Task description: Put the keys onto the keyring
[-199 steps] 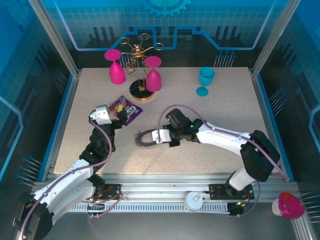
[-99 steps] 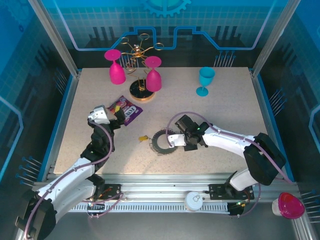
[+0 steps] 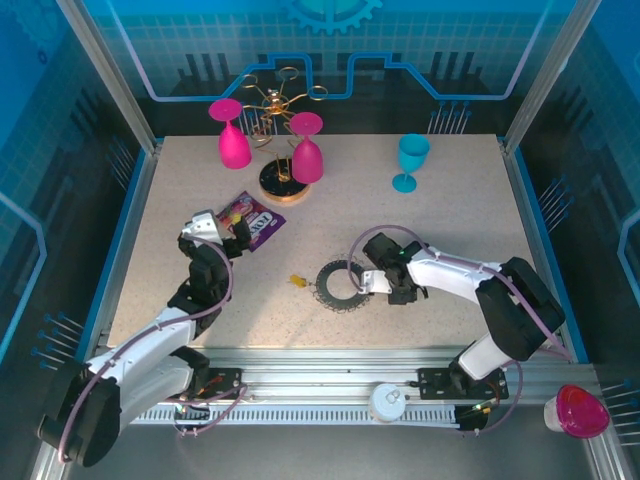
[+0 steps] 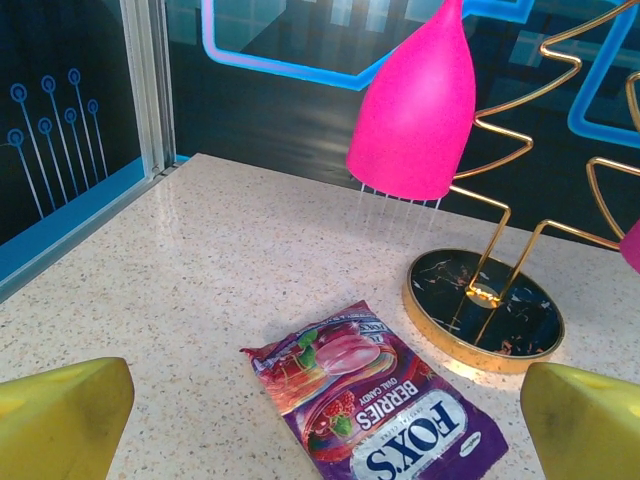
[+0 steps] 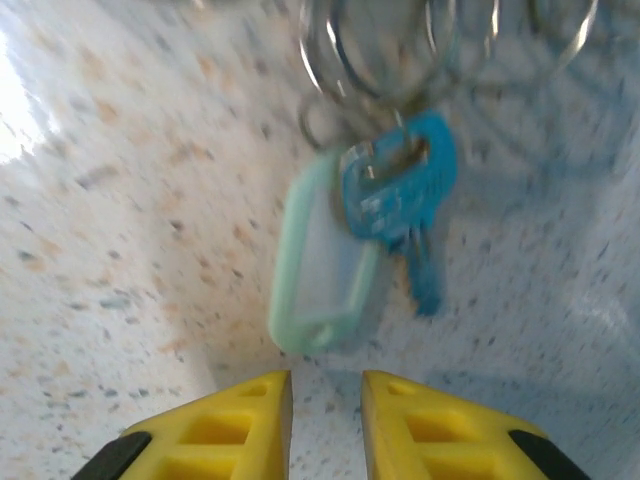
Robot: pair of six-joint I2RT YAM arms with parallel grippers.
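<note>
Presently we list the keyring [image 3: 338, 285] flat on the worktop [image 3: 450, 200], teal key [image 5: 398, 195] apparently hung on a loop, yellow key [image 3: 297, 281] hung on its left side, right gripper [image 5: 326, 385] nearly pressed together and empty, left gripper [image 4: 327, 385] spread wide: next, we judge, the right gripper withdraws.

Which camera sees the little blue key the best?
The right wrist view: the blue key is close up, beside a pale green tag under the wire loops. From the top the keyring shows, but the key is too small to spot.
</note>
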